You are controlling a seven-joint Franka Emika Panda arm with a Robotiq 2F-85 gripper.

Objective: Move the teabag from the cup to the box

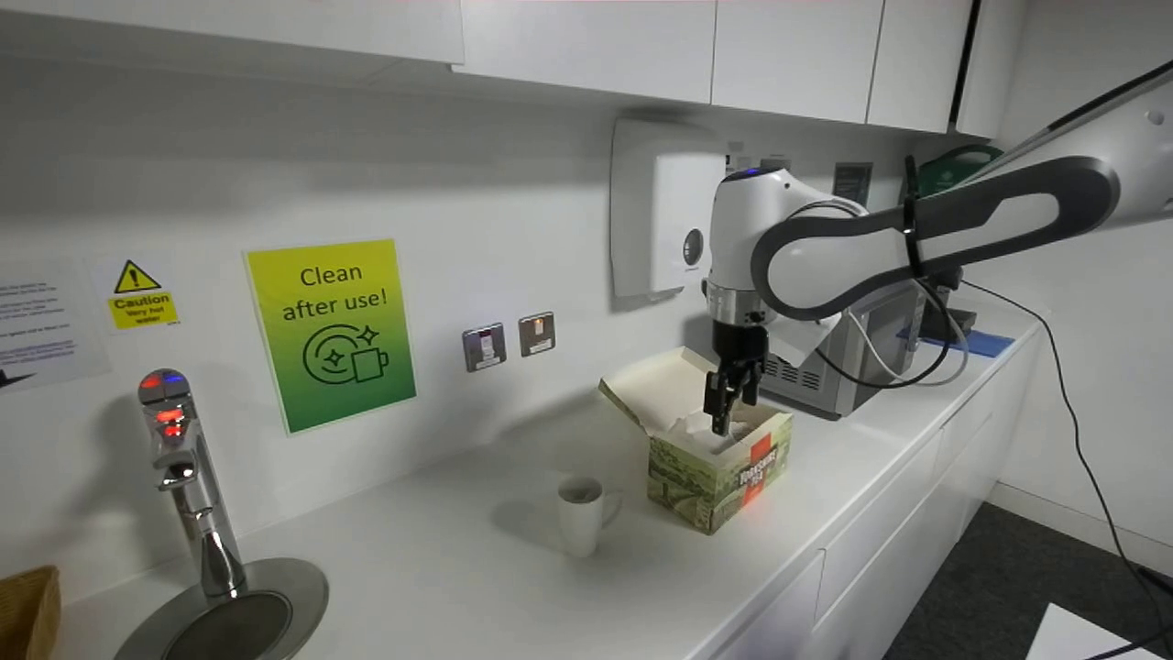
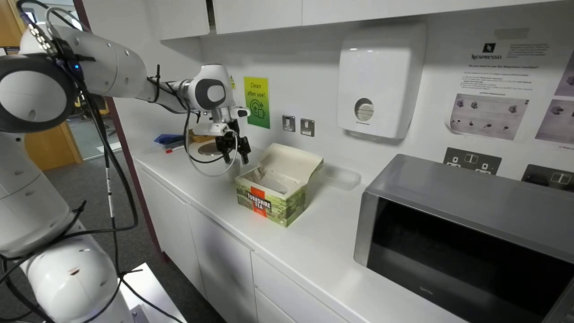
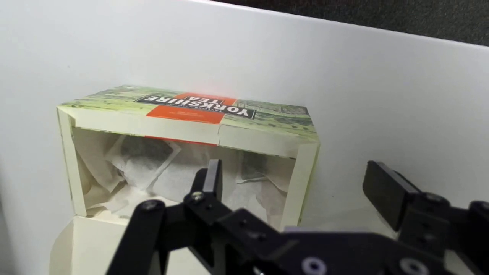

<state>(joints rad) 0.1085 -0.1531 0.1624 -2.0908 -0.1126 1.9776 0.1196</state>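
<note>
my black two-fingered pincer [image 3: 294, 172] is spread wide. in the wrist view its narrow dark fingers [image 3: 384, 193] stand well apart: the left one shows against the mouth of a rectangular cardboard box [image 3: 187, 114], printed green and orange-red with a cream inside, and the right one lies past the box's right wall, over a smooth white countertop [image 3: 366, 95]. the gap between my tips frames the box's right rim and some of that white surface. in an exterior view i point downward, above and to the left of the box, and my fingers are apart from it. the box's cream cardboard flap [image 2: 291, 162] stands raised on the far side. inside, i see pale paper teabags [image 3: 143, 154] with dark leaf showing through, the clearest at the left, another at the right; which of them the task means, i cannot tell. in an exterior view a plain white cylindrical cup [image 1: 577, 527] stands upright on the countertop, left of the box, near but apart, its handle turned toward the box. its depths are too dim for me to read.
</note>
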